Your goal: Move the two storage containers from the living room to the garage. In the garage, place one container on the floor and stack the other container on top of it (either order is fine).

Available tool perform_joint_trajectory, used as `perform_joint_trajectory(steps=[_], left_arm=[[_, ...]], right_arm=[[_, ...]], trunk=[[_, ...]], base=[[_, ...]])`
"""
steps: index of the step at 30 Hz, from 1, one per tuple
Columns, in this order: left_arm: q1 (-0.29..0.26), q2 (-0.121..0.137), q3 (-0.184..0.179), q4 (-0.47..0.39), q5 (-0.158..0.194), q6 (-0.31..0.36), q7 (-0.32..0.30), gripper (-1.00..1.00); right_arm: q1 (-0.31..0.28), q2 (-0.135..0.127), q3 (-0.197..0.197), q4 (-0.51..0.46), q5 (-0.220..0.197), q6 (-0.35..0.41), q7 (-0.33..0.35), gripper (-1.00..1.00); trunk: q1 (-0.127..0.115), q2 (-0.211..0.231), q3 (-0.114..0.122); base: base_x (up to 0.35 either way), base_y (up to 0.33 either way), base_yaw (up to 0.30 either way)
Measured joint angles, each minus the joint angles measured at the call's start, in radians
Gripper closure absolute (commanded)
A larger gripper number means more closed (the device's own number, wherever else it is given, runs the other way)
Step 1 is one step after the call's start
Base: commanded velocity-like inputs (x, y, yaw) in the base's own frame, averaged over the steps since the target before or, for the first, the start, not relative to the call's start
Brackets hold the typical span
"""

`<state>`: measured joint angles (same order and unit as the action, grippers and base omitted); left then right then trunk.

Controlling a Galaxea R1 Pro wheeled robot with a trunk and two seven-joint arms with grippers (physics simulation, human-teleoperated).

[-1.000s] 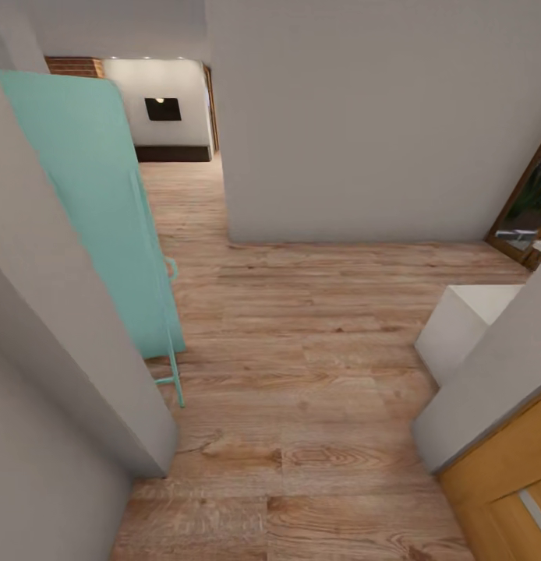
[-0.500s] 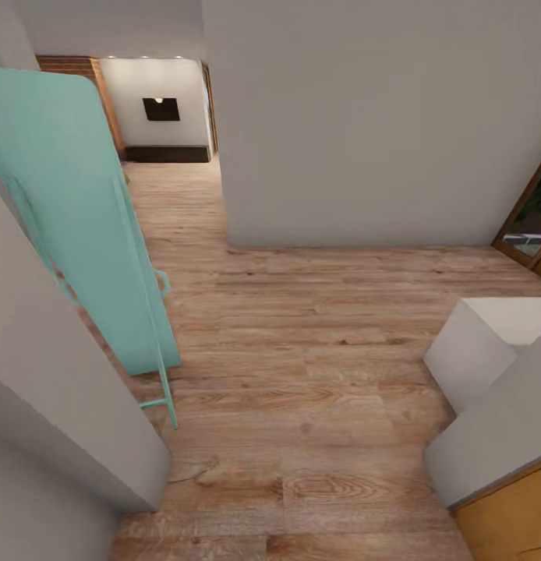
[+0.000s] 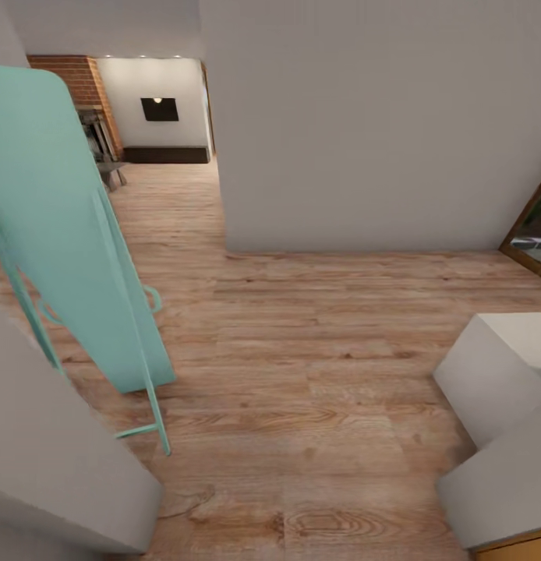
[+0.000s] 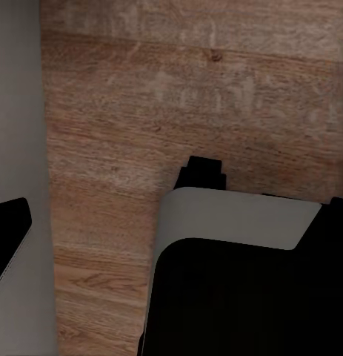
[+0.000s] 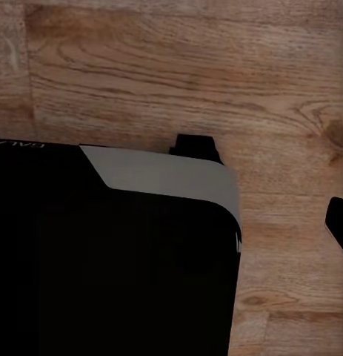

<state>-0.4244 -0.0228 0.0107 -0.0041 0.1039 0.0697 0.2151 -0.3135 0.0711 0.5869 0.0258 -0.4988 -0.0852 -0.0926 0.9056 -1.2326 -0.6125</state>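
Hallway transit, wood-plank floor [image 3: 302, 374]

Pincers: fingertips cut off in both wrist views, spread indeterminable; robot base [image 4: 238, 282] blocks much. Teal folded board [image 3: 76, 249] partly hidden by grey wall [image 3: 52, 467]. Brick fireplace [image 3: 87, 101] in living room beyond.

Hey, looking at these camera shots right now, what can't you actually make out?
- Head view: the hallway past the grey wall is hidden by it.
- Head view: the turquoise folding board covers part of the brick fireplace.
- Head view: the white block is cut off by the edge.
- Wrist views: the robot's dark body blocks the wood floor; whether either gripper is open is unclear.
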Motion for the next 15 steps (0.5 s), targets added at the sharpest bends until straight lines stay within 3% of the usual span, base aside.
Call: perform_joint_trajectory(steps=[15], left_arm=[[0.0,0.0,0.0,0.0,0.0,0.0,0.0,-1.0]], right_arm=[[0.0,0.0,0.0,0.0,0.0,0.0,0.0,-1.0]], trunk=[[0.0,0.0,0.0]], base=[[0.322,0.0,0.0]])
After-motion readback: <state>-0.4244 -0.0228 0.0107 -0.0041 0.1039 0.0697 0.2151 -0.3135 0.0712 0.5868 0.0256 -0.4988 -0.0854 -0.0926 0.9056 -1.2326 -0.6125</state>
